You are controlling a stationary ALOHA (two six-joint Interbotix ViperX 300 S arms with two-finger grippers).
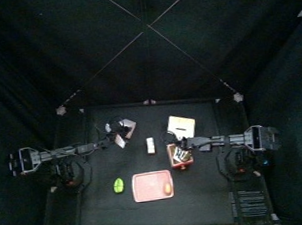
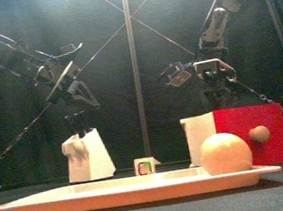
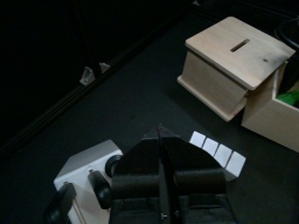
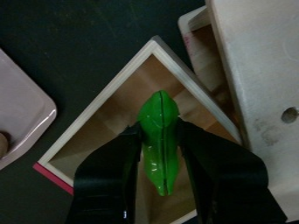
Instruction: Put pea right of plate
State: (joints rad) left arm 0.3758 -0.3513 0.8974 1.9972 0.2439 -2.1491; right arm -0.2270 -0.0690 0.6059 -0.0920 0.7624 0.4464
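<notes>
The pea (image 4: pixel 158 149), a glossy green pod, is held in my right gripper, over an open box (image 4: pixel 100 122) with a wooden inside and a red outside. My right gripper (image 4: pixel 160 136) hangs over that box, closed on the pod, with one jaw on each side of it. In the top view this gripper (image 1: pixel 182 154) is just behind the plate's right corner. The plate (image 1: pixel 153 186) is flat and salmon pink at the table's front middle; in the front view the plate (image 2: pixel 131 189) carries a tan egg-shaped thing (image 2: pixel 225 153). My left gripper (image 3: pixel 165 138) is shut and empty, back left (image 1: pixel 122 134).
A light green thing (image 1: pixel 118 185) lies left of the plate. A pale tan block with a slot (image 3: pixel 233 52) stands at the back, and a white piece (image 2: pixel 88 154) and a small cube (image 2: pixel 144 165) stand behind the plate. The red box (image 2: pixel 250 133) is at the right.
</notes>
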